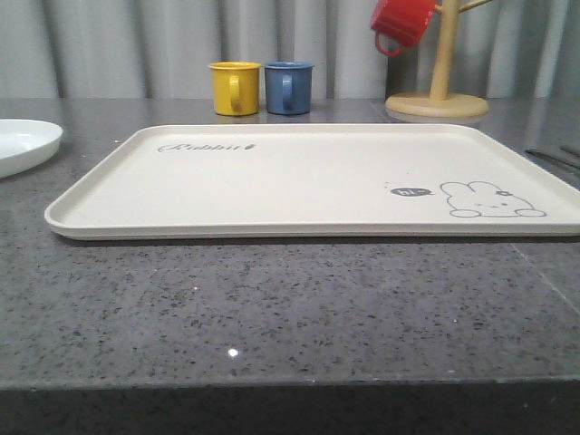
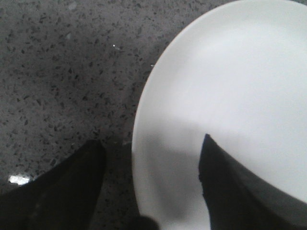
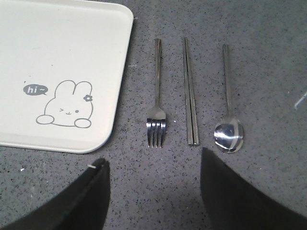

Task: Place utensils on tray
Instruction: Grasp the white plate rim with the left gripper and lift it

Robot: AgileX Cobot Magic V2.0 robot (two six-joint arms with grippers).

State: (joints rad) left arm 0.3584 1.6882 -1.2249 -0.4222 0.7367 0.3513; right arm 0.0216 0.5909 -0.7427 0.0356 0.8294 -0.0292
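The cream rabbit tray (image 1: pixel 299 181) lies bare on the speckled counter while the fork (image 3: pixel 157 103), chopsticks (image 3: pixel 190 93) and spoon (image 3: pixel 228 115) rest in a row on the stone just beside its edge, none yet moved. The right gripper (image 3: pixel 153 191) hangs over them, fingers spread and empty; the left gripper (image 2: pixel 151 187) hovers, likewise released, across the rim of a white plate (image 2: pixel 230 96). The first pick appears to be pending, likely a descent onto the white plate's rim.
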